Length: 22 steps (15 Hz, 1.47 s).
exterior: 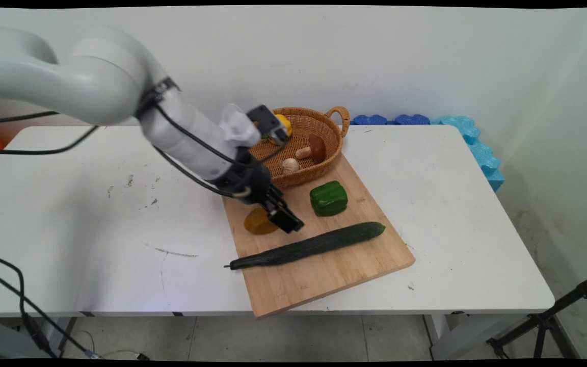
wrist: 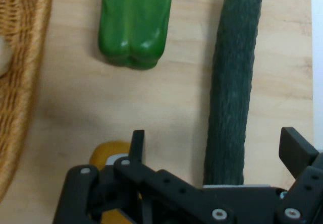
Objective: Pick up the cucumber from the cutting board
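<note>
Over board: black two-finger pincer [wrist: 212, 148], fingers apart, nothing held.
Cucumber: long dark-green cucumber [wrist: 233, 77] below fingers, axis 12-to-6 in hand view.
Yellow piece: round yellow-brown piece [wrist: 108, 156] at 7.

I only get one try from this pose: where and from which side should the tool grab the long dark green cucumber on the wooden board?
Grip the long dark green cucumber across its thick, even middle, coming straight down from above. It lies flat on the wooden cutting board, so its top and sides are free. The open tool is still above it; the green bell pepper sits clear.
</note>
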### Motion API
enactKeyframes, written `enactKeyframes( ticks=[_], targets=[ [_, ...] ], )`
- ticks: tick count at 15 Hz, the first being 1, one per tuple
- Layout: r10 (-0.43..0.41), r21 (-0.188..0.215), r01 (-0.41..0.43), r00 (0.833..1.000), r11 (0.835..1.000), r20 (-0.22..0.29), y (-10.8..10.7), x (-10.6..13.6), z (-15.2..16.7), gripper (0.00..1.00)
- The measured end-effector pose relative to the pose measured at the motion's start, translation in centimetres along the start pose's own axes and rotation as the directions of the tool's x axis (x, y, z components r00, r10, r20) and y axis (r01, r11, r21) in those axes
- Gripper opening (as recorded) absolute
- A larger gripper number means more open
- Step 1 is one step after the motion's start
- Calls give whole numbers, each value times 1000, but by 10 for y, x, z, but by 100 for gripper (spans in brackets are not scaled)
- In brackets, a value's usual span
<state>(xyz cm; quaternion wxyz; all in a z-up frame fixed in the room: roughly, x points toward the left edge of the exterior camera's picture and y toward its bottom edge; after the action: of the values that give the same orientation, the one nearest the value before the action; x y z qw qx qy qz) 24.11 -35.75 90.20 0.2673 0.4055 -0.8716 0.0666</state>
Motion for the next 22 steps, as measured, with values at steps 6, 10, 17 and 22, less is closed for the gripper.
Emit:
enactKeyframes(
  ticks=[6, 10, 17, 22],
  targets=[
    [10, -42, -9, 1000, 999, 18, 18, 15, 45, 100],
    [24, -47, -23, 999, 999, 29, 25, 15, 64, 100],
    [58, -27, -57, 997, 998, 48, 30, 7, 90, 100],
    [73, -9, -72, 996, 997, 54, 31, 7, 97, 100]
  ],
)
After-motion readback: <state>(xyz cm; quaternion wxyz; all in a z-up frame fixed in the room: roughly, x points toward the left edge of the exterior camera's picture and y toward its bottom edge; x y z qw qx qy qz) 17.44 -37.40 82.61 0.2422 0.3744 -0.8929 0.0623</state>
